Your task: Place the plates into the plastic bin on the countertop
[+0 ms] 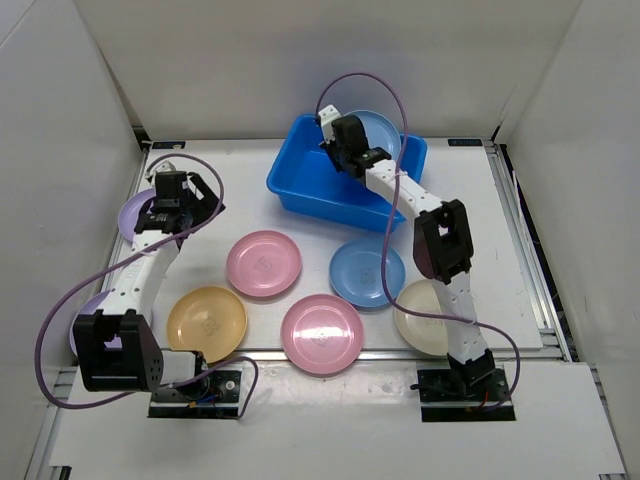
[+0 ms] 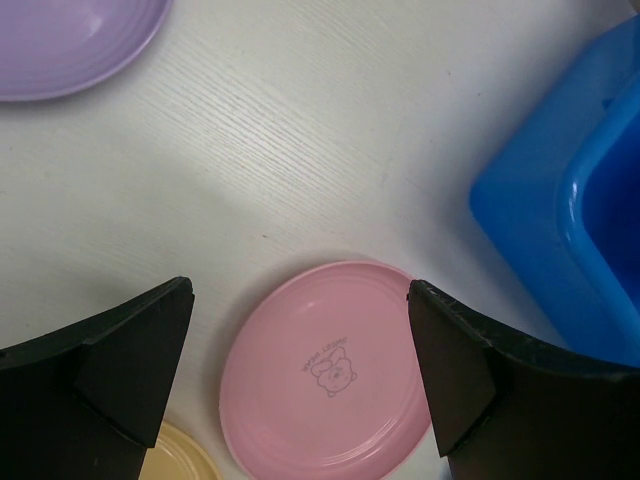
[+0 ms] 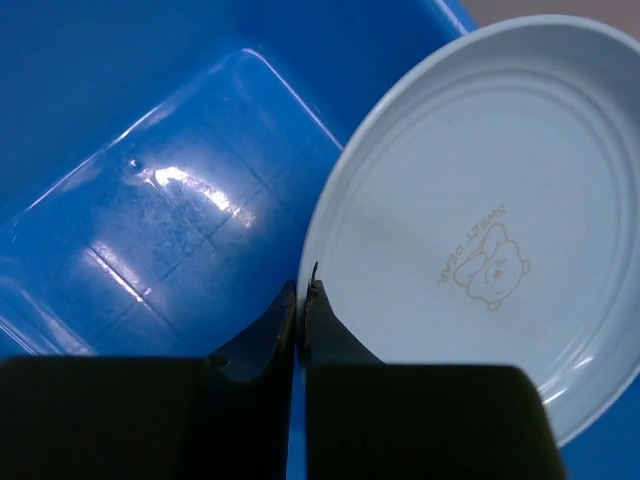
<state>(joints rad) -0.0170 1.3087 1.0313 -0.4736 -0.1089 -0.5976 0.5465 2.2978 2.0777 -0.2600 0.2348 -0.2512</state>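
Note:
The blue plastic bin (image 1: 315, 185) stands at the back centre of the white countertop (image 1: 470, 190). My right gripper (image 1: 345, 150) is over the bin, shut on the rim of a light blue plate (image 1: 383, 130) (image 3: 470, 230) held tilted inside the bin (image 3: 150, 150). My left gripper (image 1: 172, 200) is open and empty at the left, above the countertop, with a pink plate (image 2: 325, 370) below between its fingers. Loose plates lie on the countertop: pink (image 1: 263, 263), pink (image 1: 322, 333), light blue (image 1: 366, 273), orange-yellow (image 1: 206, 322), cream (image 1: 425, 318), lilac (image 1: 135, 210), and a lilac one (image 1: 85, 312) mostly hidden by the left arm.
White walls close in the back and both sides. Metal rails run along the countertop edges (image 1: 520, 250). In the left wrist view the bin's corner (image 2: 560, 210) is at the right and the lilac plate (image 2: 70, 40) at the top left.

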